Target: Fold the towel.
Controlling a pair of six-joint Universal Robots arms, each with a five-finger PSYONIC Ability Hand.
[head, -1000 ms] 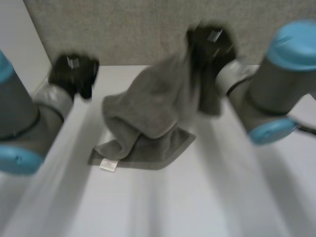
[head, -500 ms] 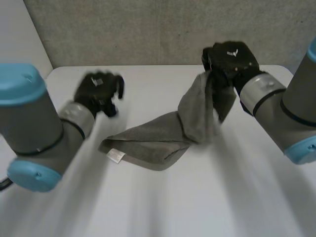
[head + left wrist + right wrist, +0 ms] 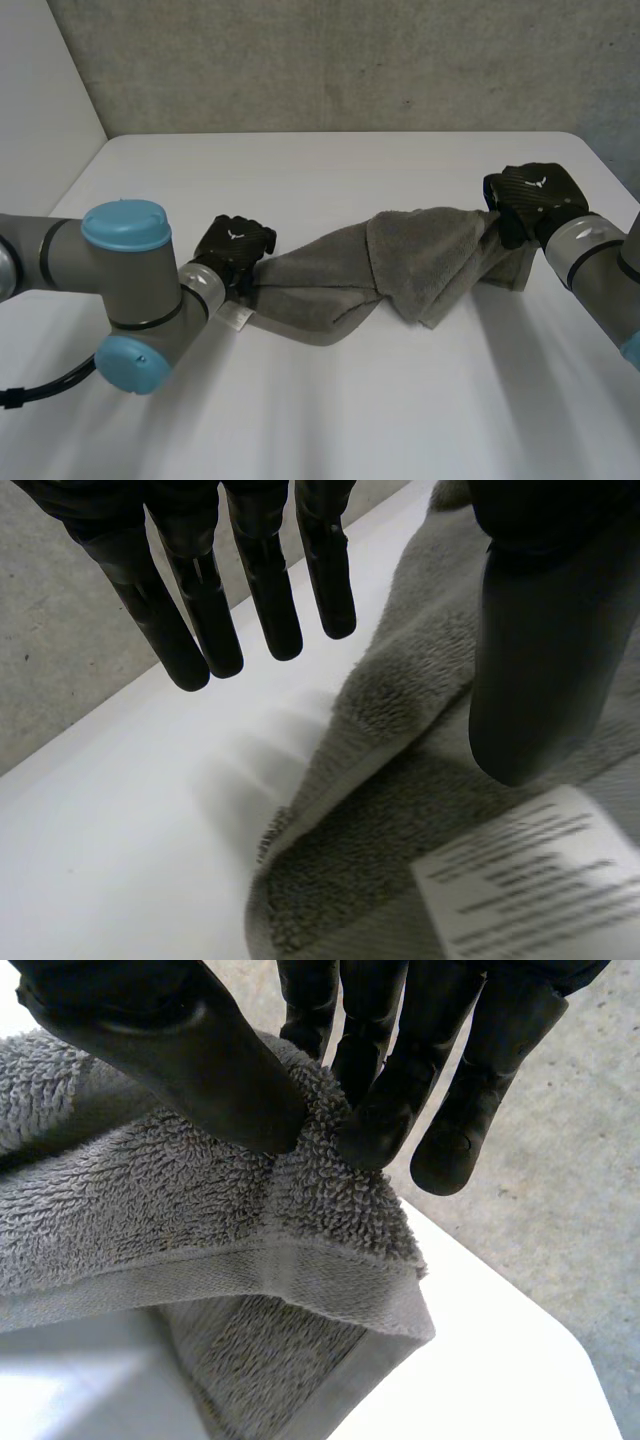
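I see the towel (image 3: 420, 255) stretched across the worktop (image 3: 330, 420), long axis running hand to hand: my right hand (image 3: 535, 198) pinches its right end between thumb and fingers (image 3: 370, 1110), my left hand (image 3: 235, 245) hovers at the label (image 3: 237, 318) end, fingers straight and spread, gripping nothing.

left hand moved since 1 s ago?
Yes. The left hand has come forward and inward from near the back edge of the table, down to the labelled corner of the towel.
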